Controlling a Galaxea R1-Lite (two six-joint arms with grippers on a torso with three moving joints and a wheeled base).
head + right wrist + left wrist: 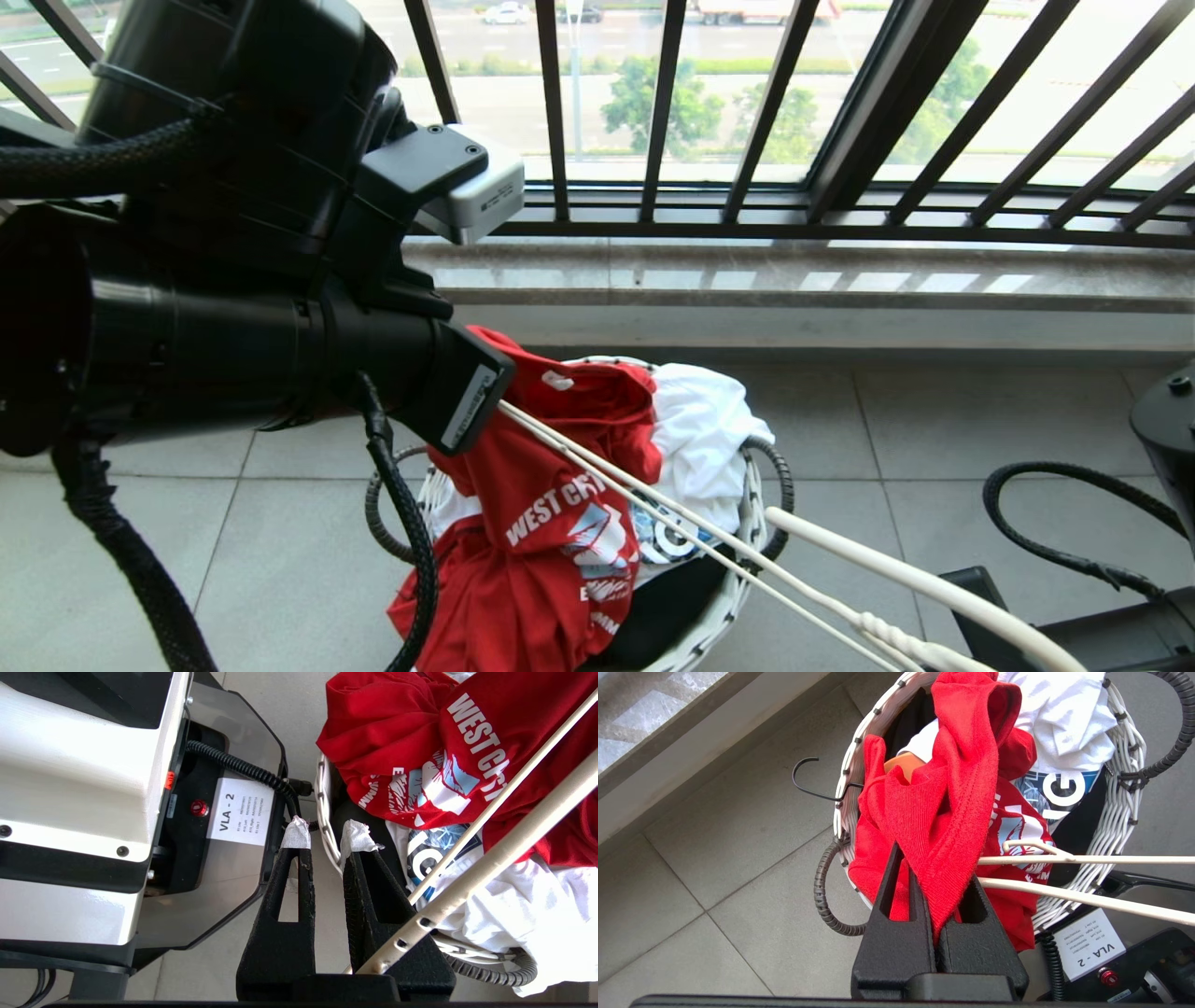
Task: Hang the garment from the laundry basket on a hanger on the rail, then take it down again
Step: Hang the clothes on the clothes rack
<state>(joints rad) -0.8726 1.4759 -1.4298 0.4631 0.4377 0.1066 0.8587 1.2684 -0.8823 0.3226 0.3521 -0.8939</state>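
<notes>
My left gripper (pixel 934 868) is shut on a fold of the red garment (pixel 952 812) and holds it lifted above the laundry basket (pixel 1125 812). In the head view the left gripper (pixel 476 392) sits at the basket's left rim, and the garment (pixel 551 560) drapes down over the basket (pixel 738 597). The off-white hanger (pixel 653 509) reaches in from the lower right, its tip against the lifted cloth. My right gripper (pixel 327 835) stands beside the basket (pixel 322 793); its taped tips are slightly apart, and the hanger (pixel 514 844) runs out from deep in the jaws. The rail is out of view.
A white printed garment (pixel 700 429) and a black one (pixel 663 607) fill the basket. A black wire hook (pixel 808 774) hangs on its edge. The window railing (pixel 653 112) and stone sill (pixel 794 280) stand behind. My base (pixel 93 788) is close beside the basket.
</notes>
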